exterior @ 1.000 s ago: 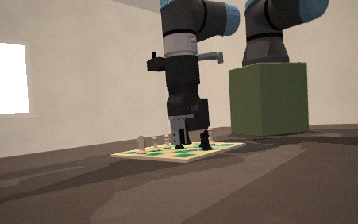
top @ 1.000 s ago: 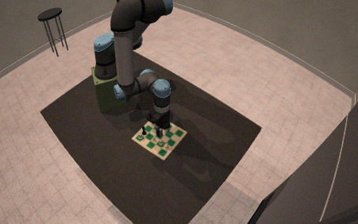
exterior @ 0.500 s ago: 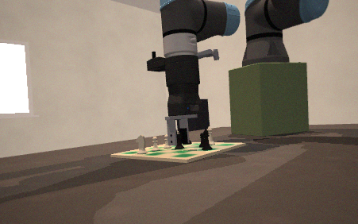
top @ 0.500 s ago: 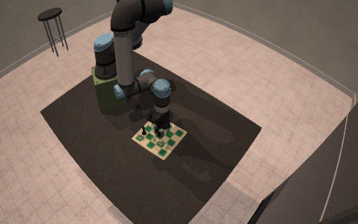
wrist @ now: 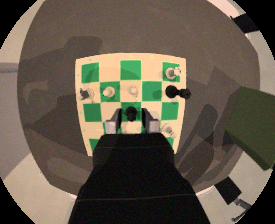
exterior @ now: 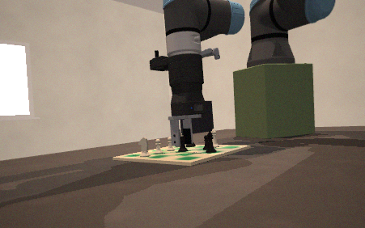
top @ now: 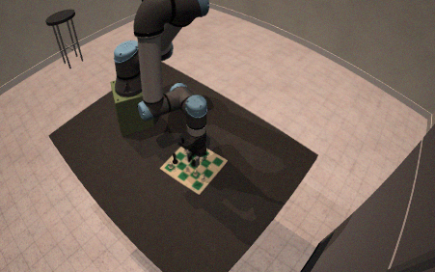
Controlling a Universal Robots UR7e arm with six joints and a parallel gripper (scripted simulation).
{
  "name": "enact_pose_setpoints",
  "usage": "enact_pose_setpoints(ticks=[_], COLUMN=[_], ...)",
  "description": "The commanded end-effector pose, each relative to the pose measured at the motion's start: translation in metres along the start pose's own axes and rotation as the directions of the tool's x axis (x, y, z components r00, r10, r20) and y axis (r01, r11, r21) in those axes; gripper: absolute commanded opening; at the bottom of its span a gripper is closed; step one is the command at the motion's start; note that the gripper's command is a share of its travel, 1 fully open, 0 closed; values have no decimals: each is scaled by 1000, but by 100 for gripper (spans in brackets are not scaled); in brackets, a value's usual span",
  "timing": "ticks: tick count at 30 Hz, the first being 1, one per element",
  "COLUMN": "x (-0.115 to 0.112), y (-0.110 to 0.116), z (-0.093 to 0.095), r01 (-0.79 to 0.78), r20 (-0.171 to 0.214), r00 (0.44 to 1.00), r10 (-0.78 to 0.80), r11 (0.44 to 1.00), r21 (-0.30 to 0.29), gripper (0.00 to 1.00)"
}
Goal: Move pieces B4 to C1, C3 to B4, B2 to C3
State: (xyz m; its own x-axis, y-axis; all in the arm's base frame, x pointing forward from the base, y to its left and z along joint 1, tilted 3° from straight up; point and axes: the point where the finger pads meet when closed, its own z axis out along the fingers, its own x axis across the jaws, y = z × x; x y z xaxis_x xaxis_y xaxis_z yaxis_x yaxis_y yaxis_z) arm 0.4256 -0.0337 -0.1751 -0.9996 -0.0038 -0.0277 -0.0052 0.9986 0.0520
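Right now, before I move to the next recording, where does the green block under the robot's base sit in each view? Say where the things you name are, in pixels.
Top: the green block point(top: 131, 118) point(exterior: 289, 101) point(wrist: 258, 125) is left of centre, in the upper half.
Exterior: right of centre, against the pale wall.
Wrist: at the right edge, partly cut off by the round border.
Shared landmark: the chessboard point(top: 224, 161) point(exterior: 154, 160) point(wrist: 120, 56).

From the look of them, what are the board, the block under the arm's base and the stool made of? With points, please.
Board point(top: 199, 190) point(exterior: 191, 163): perhaps painted wood; pale, flat, without clear gloss.
Block point(top: 135, 118) point(exterior: 289, 101) point(wrist: 258, 130): possibly painted metal or wood; even, matte green.
Stool point(top: 61, 17): seat material unclear, dark; thin legs suggest metal.
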Motion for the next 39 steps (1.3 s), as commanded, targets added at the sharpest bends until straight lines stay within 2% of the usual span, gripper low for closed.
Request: enact_pose_setpoints(ticks=[1,20,25,32,33,39], x=[-1,-1,-1,-1,-1,-1], y=[0,0,0,0,0,0], z=[-11,-76,-84,-86,-86,-86], r01=[0,0,0,0,0,0], r20=[2,2,2,2,2,2], r00=[1000,1000,1000,1000,1000,1000], r10=[0,0,0,0,0,0], r11=[1000,1000,1000,1000,1000,1000], r21=[1,1,1,1,1,1], gripper=[73,73,73,73,100,100])
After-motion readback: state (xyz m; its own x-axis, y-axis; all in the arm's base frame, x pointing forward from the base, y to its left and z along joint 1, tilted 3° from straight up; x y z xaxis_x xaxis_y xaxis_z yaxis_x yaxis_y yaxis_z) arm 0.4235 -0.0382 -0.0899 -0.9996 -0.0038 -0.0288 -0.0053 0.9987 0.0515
